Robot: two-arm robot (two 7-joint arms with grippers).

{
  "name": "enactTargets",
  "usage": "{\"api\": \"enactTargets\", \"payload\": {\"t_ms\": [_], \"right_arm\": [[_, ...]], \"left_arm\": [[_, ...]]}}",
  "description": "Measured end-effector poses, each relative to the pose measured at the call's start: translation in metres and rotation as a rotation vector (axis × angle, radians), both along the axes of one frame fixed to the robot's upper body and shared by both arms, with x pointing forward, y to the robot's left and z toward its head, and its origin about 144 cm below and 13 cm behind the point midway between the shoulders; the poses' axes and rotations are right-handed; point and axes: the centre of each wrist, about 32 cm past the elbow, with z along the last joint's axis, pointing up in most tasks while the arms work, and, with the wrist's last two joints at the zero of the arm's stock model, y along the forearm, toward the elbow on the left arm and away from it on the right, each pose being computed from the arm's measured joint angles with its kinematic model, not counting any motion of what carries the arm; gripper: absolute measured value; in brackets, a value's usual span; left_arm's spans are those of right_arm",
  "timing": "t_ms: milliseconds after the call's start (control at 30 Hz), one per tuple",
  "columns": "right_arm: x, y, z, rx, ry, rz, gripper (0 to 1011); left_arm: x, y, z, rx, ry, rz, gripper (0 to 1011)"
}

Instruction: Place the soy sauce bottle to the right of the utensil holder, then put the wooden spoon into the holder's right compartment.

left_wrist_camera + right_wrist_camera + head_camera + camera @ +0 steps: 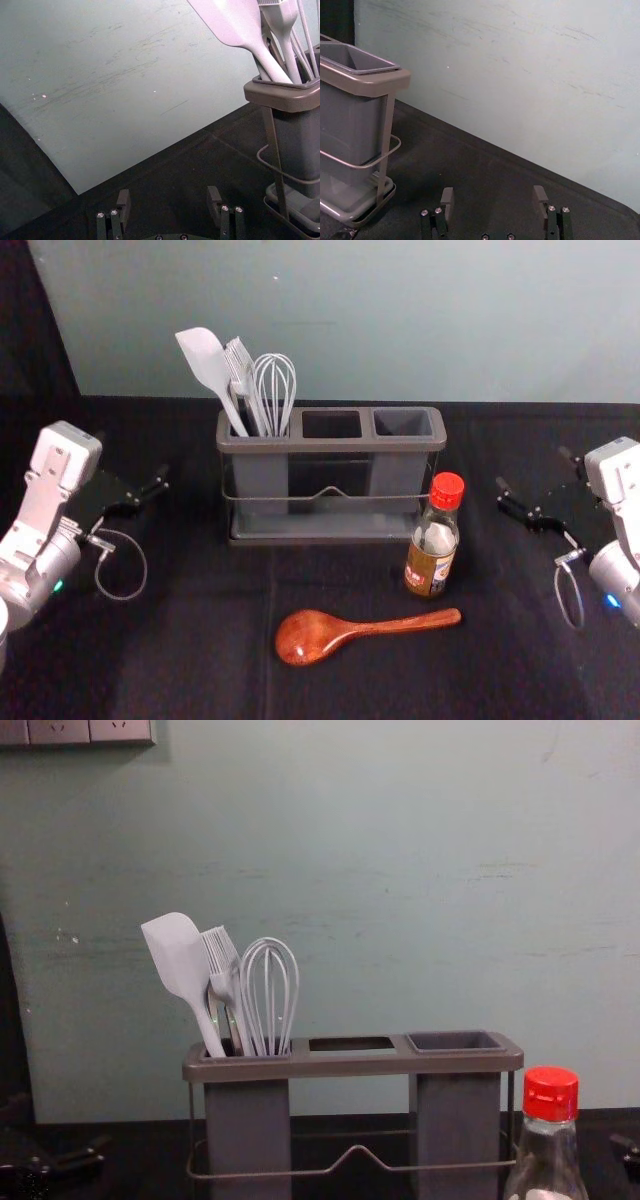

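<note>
The grey utensil holder (330,445) stands mid-table; its right compartment (403,423) is empty. The soy sauce bottle (432,550), red-capped, stands upright just before the holder's right front corner; in the chest view the bottle (547,1160) overlaps that end. The reddish wooden spoon (310,636) lies flat in front, bowl to the left, handle pointing right below the bottle. My left gripper (133,460) is left of the holder, open and holding nothing, as the left gripper (168,196) shows. My right gripper (533,468), right of the bottle, is likewise open; nothing is between the right gripper's (493,195) fingers.
A white spatula (207,365), a brush (241,375) and a whisk (275,385) stand in the left compartment. Behind the black-covered table (180,640) rises a pale wall (400,320). Bare cloth lies between the bottle and my right gripper.
</note>
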Motion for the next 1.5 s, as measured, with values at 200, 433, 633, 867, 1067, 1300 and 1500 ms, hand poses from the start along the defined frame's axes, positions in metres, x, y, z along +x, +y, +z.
{"api": "enactTargets", "payload": {"t_ms": [200, 433, 633, 867, 1067, 1300, 1500], "right_arm": [[0.000, 0.000, 0.000, 0.000, 0.000, 0.000, 1004], [0.000, 0.000, 0.000, 0.000, 0.000, 0.000, 1004], [0.000, 0.000, 0.000, 0.000, 0.000, 0.000, 1004], [0.000, 0.000, 0.000, 0.000, 0.000, 0.000, 1004], [0.000, 0.000, 0.000, 0.000, 0.000, 0.000, 1004], [-0.007, -0.004, 0.001, 0.011, -0.011, -0.003, 1004], [-0.032, -0.015, 0.007, 0.034, -0.020, 0.018, 1004]], "left_arm": [[0.000, 0.000, 0.000, 0.000, 0.000, 0.000, 1005], [0.000, 0.000, 0.000, 0.000, 0.000, 0.000, 1005], [0.000, 0.000, 0.000, 0.000, 0.000, 0.000, 1005], [0.000, 0.000, 0.000, 0.000, 0.000, 0.000, 1005], [0.000, 0.000, 0.000, 0.000, 0.000, 0.000, 1005], [0.000, 0.000, 0.000, 0.000, 0.000, 0.000, 1005], [0.000, 0.000, 0.000, 0.000, 0.000, 0.000, 1005]]}}
